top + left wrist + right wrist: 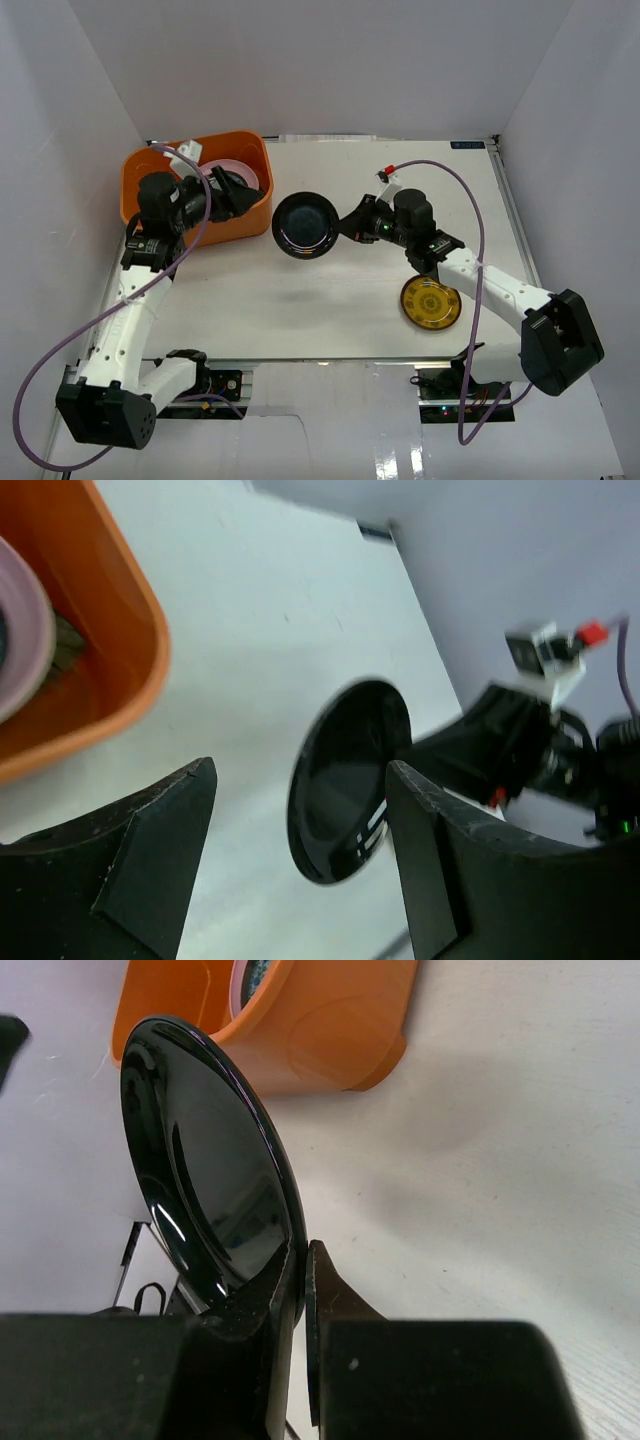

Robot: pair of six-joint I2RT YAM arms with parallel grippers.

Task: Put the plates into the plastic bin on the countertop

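Gripping the black plate (205,1185) edgewise is the right pincer (303,1285).

Bright, even light; glare streaks the black plate (210,1190).

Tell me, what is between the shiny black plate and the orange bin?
Nothing but bare white countertop. The left wrist view shows an open strip of it between the black plate and the orange bin.
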